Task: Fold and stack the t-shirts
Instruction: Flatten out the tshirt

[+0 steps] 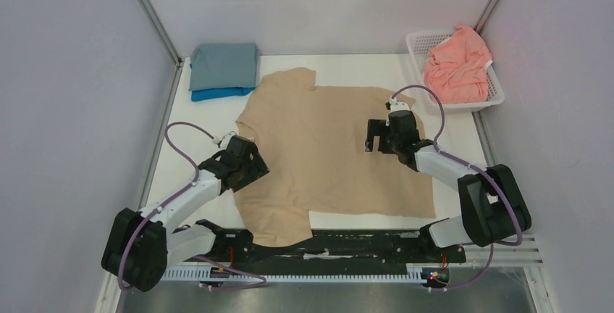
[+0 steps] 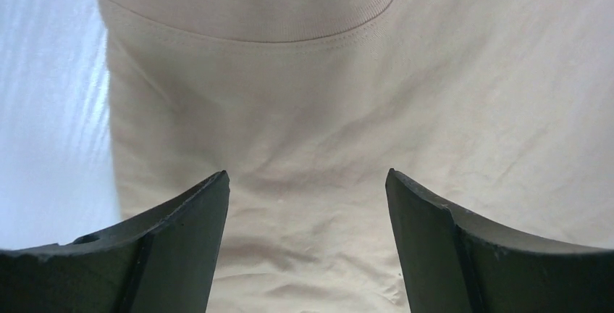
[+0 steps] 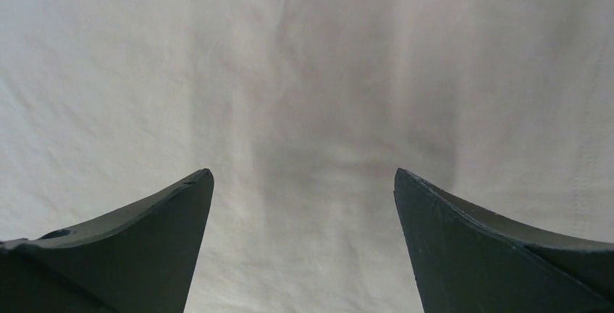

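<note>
The tan t-shirt (image 1: 326,153) lies spread flat across the middle of the table, collar toward the left. My left gripper (image 1: 250,170) hovers open over its collar side; the left wrist view shows the ribbed collar (image 2: 289,16) ahead of the open fingers (image 2: 188,233) and shirt cloth between them. My right gripper (image 1: 373,139) is open over the shirt's body; the right wrist view shows only tan cloth (image 3: 304,110) between its fingers (image 3: 166,233). A folded grey-blue t-shirt (image 1: 223,65) rests on a folded bright blue t-shirt (image 1: 217,94) at the back left. A salmon-pink t-shirt (image 1: 456,67) lies crumpled in the basket.
A white plastic lattice basket (image 1: 420,43) stands at the back right corner. Grey walls with metal posts close in the table on three sides. A black rail (image 1: 347,244) runs along the near edge between the arm bases.
</note>
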{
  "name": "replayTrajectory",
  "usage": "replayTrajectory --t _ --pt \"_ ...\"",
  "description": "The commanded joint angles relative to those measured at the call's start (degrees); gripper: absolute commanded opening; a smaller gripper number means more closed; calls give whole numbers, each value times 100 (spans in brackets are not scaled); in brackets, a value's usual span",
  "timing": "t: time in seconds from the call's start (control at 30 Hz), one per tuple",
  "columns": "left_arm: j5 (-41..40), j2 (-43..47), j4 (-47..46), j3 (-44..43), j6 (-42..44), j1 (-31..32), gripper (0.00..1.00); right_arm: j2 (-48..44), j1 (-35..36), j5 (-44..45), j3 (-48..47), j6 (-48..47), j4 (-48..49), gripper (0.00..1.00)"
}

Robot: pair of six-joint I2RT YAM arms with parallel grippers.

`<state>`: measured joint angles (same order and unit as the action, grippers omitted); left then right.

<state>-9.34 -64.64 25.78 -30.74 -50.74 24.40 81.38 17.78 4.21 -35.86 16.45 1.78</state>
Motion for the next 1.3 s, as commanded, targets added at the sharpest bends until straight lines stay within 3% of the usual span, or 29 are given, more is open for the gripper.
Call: replayTrajectory --t 0.0,0.17,0.3,0.6,1.03,1.27 --pt "-492 279 259 -200 -149 -3 85 -78 -83 429 -669 -94 -380 98" --pt "-483 -283 -412 -796 -1 -11 86 456 -166 538 -1261 -177 -304 98" --pt "-194 -1515 -1066 -1492 162 -90 86 1322 -263 794 -1995 -278 -253 98" --pt "713 -3961 -1024 -2857 504 -484 86 2664 -568 588 -2984 -14 -279 98" --pt "694 -5206 -434 -4536 701 -816 86 4427 -885 627 -5005 134 -474 98" --pt "1197 -5042 -387 -5111 929 -766 86 3973 -930 382 -5206 -76 -743 98"
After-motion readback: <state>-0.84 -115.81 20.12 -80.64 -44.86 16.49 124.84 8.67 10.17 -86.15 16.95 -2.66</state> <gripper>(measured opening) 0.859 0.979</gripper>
